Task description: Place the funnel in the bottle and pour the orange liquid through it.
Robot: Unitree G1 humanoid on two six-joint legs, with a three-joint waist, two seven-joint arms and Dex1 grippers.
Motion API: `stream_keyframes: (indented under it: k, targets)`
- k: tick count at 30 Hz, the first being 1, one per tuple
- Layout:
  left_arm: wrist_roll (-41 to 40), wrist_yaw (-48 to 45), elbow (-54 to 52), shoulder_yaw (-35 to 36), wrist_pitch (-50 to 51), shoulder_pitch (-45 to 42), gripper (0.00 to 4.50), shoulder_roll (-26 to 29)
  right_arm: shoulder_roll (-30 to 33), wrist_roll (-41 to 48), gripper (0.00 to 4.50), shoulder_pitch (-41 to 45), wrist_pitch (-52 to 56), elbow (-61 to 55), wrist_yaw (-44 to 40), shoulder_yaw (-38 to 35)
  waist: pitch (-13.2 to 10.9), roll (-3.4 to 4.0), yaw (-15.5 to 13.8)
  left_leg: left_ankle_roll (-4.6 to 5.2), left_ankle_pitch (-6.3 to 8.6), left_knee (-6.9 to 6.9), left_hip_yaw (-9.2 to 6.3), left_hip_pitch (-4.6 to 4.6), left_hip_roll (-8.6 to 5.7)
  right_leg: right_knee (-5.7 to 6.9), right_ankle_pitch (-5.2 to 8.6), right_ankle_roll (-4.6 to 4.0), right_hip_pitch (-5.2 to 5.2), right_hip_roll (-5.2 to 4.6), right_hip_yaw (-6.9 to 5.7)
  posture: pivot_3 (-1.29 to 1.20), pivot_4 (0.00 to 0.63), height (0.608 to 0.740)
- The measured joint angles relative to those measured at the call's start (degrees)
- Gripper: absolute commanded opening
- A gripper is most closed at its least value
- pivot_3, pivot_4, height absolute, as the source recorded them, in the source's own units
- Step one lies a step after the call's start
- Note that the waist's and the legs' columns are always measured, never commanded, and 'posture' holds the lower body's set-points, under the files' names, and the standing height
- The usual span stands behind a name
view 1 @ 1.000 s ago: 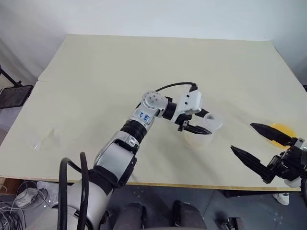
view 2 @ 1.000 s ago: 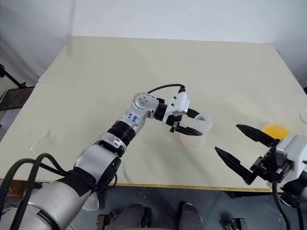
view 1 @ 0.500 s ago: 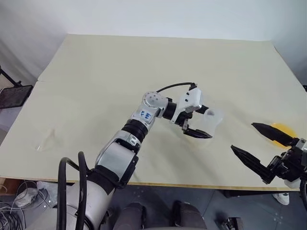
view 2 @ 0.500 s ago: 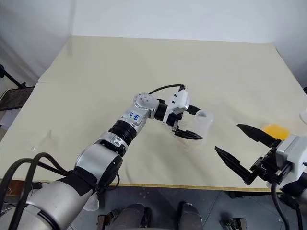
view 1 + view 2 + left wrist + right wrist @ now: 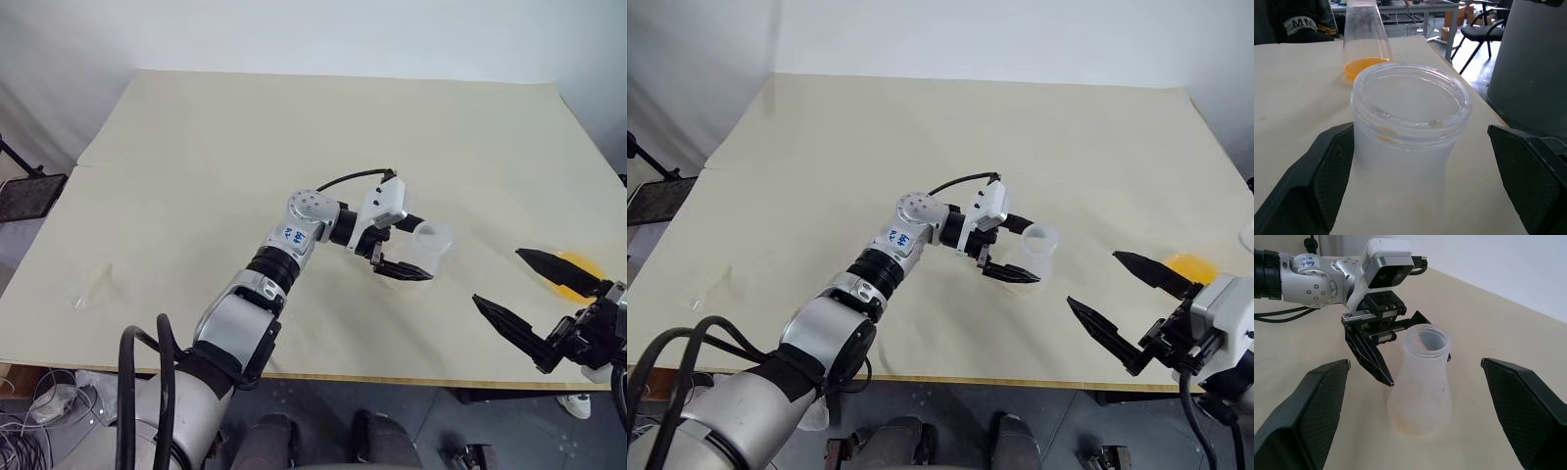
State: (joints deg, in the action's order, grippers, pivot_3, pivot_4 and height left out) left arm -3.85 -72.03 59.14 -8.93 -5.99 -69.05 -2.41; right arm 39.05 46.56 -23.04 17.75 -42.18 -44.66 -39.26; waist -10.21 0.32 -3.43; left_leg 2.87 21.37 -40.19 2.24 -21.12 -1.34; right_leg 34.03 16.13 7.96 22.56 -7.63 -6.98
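Note:
The bottle, a frosted conical flask, stands upright on the table right of centre. My left gripper is open around its neck. One finger sits close by the bottle's side and the other finger stands well apart. The orange liquid lies in the bottom of a second clear flask near the table's right edge. My right gripper hangs open and empty at the front right, facing the bottle. A small clear piece, apparently the funnel, lies near the left front edge.
The table's front edge runs just below my right gripper. A black stand sits off the table's left side. In the left wrist view, chairs and desks stand beyond the table's right edge.
My left gripper's fingers have spread apart and let go of the bottle's neck. The bottle, tilted a second ago, now stands upright. The right arm has stayed still.

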Motion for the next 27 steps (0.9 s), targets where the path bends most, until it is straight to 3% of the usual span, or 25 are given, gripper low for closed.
stream_keyframes:
  k: [27]
  targets:
    - [-0.6, 3.4, 0.0, 3.8, 6.3, -0.1, 4.48, 1.0, 0.1, 0.0, 4.5, 0.9, 0.0, 0.2, 0.4, -0.1, 0.0, 0.0, 0.1, 0.0, 0.0, 0.0, 0.02, 0.01, 0.0, 0.02, 0.0, 0.0, 0.0, 0.0, 0.0, 0.0, 0.15, 0.74]
